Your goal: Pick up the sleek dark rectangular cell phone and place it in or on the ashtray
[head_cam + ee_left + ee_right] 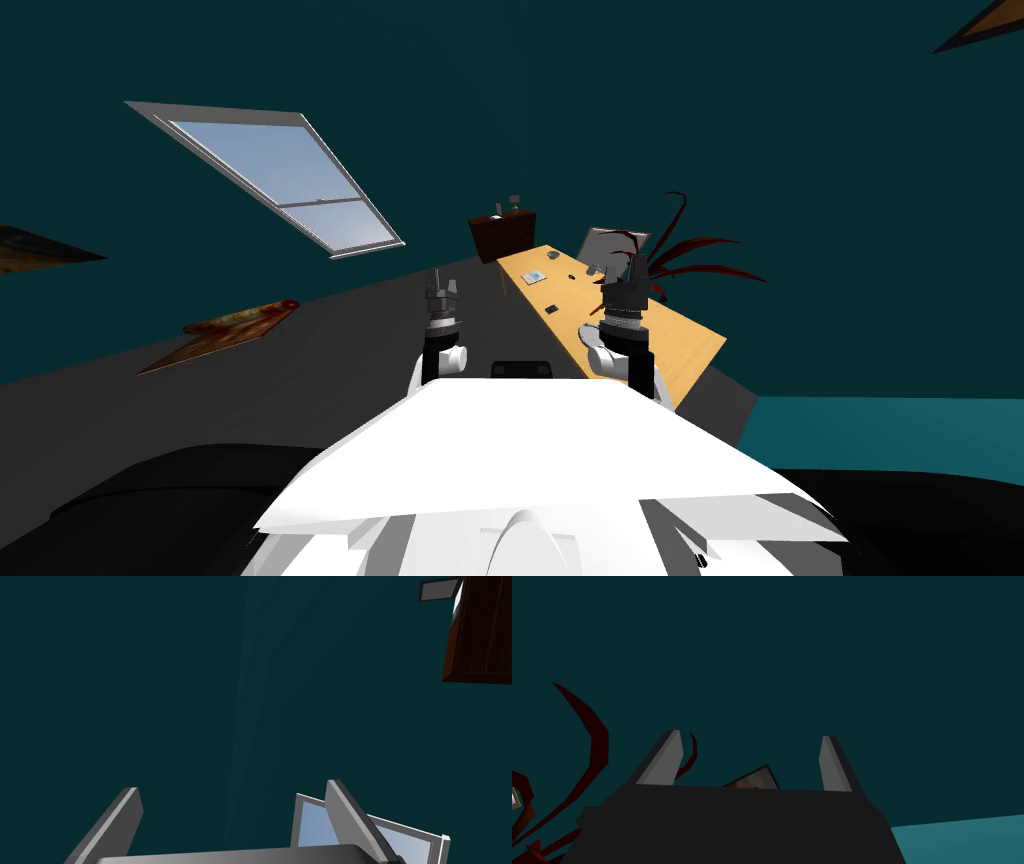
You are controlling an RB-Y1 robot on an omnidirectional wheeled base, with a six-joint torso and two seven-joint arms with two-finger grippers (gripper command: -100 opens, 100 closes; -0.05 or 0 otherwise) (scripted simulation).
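Here, a head camera looks down into a dim room with dark teal walls. At far left a slanted window (290, 190) shows pale sky. Next, the left gripper (442, 283) is raised over the dark floor, its fingers (120, 821) spread wide and empty, aimed at the wall. Right of that, a long orange table (690, 345) runs away from the robot. On it lies a small flat dark rectangle, most likely the cell phone (551, 308). A grey rounded shape just beside the right arm may be the ashtray (588, 333), though it is too small to be sure. The right gripper (627, 266) hangs above the table's near end, fingers (832, 763) apart and empty, pointing up at the wall rather than down. A plant (690, 250) with dark red leaves rises behind the table. The step in hand seems to be the reach. The right arm is nearer, so it should tip its fingers downward, centre them over the cell phone and line them across its narrow sides. It should then descend slowly until they nearly meet the table, since so thin a thing leaves little to pinch.
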